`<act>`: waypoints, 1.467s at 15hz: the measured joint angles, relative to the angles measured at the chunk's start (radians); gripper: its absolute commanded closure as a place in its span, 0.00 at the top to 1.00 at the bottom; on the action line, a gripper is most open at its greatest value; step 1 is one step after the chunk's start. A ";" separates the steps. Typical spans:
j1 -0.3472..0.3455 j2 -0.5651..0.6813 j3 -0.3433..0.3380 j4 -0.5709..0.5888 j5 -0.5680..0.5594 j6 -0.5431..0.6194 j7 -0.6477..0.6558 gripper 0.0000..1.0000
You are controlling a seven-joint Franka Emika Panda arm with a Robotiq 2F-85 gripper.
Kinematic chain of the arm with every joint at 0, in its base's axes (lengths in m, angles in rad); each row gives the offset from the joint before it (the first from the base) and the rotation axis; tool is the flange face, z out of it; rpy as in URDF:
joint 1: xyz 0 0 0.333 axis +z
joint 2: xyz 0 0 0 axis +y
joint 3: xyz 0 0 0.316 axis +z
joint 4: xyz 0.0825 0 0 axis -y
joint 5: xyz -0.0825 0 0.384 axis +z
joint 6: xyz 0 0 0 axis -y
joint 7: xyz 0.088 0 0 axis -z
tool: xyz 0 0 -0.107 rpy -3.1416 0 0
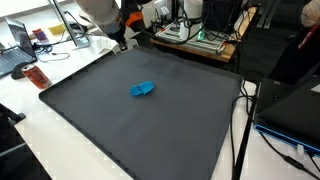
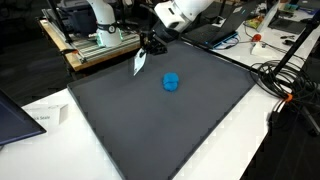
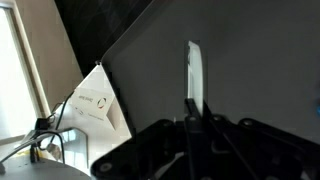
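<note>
Nearest the wrist camera, the gripper (image 3: 195, 110) fills the lower edge of the wrist view as a dark mass. Its two fingers are drawn almost together and pinch the end of a thin white strip (image 3: 193, 70), which stands out from between them edge-on. In an exterior view the same white strip (image 2: 139, 63) hangs tilted below the gripper (image 2: 147, 52), above the far rim of a dark grey mat (image 2: 170, 135). Its lower tip hangs clear of the mat. In an exterior view the gripper (image 1: 122, 42) sits at the far end of the mat (image 1: 150, 135), partly lost against the dark clutter behind it, and the strip cannot be made out.

A small blue object (image 2: 171, 82) lies alone near the middle of the mat, well apart from the gripper. It appears in both exterior views (image 1: 142, 89).

The mat covers most of a white table (image 2: 250, 150). A printed sheet of paper (image 3: 95, 100) lies on the table just beside a corner of the mat (image 3: 260, 60), and cables (image 3: 45, 140) lie beyond it. A laptop (image 2: 15, 115) rests at the near corner of the table.
</note>
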 measured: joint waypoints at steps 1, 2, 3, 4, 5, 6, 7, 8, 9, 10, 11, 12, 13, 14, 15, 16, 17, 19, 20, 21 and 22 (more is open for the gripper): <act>-0.008 -0.027 0.002 -0.037 0.005 0.037 -0.042 0.01; -0.015 -0.055 0.004 -0.077 0.007 0.075 -0.082 0.01; -0.021 -0.085 0.005 -0.122 0.010 0.116 -0.119 0.01; -0.026 -0.118 0.006 -0.170 0.017 0.162 -0.152 0.01; -0.032 -0.152 0.006 -0.220 0.029 0.212 -0.179 0.01; -0.038 -0.187 0.006 -0.271 0.041 0.267 -0.198 0.01; -0.045 -0.225 0.006 -0.323 0.049 0.331 -0.207 0.01; -0.052 -0.264 0.006 -0.377 0.050 0.400 -0.209 0.04; -0.059 -0.302 0.005 -0.429 0.050 0.466 -0.219 0.04; -0.064 -0.334 0.005 -0.469 0.050 0.508 -0.228 0.04; -0.068 -0.360 0.005 -0.497 0.050 0.527 -0.233 0.04; -0.069 -0.377 0.004 -0.513 0.050 0.535 -0.236 0.01; -0.069 -0.385 0.005 -0.521 0.050 0.537 -0.237 0.01; -0.069 -0.386 0.005 -0.522 0.050 0.537 -0.237 0.01; -0.069 -0.382 0.007 -0.521 0.050 0.538 -0.237 0.01; -0.068 -0.377 0.012 -0.522 0.050 0.538 -0.237 0.01; -0.067 -0.370 0.019 -0.523 0.052 0.541 -0.230 0.01; -0.061 -0.356 0.036 -0.525 0.058 0.553 -0.209 0.01; -0.057 -0.349 0.043 -0.529 0.060 0.566 -0.191 0.01; -0.052 -0.343 0.048 -0.533 0.060 0.585 -0.169 0.01; -0.049 -0.337 0.052 -0.539 0.060 0.608 -0.144 0.01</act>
